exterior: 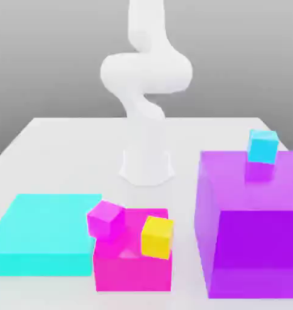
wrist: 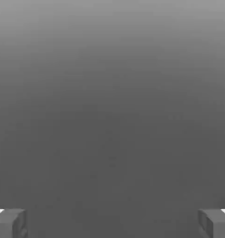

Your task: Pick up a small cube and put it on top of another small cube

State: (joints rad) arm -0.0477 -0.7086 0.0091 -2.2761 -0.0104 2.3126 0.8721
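A grey backdrop darkens toward the pale tabletop (exterior: 64, 154), where a pink block (exterior: 134, 270) sits, the landmark here; on top of it are the magenta cube (exterior: 106, 221) and the yellow cube (exterior: 157, 237), to the exterior view's left and right; beyond the pink block to the exterior view's right, a purple block (exterior: 258, 251) bears the cyan cube (exterior: 263, 146); to its left lies a flat turquoise slab (exterior: 46, 233); the gripper (wrist: 112, 224) is wide open, holding nothing
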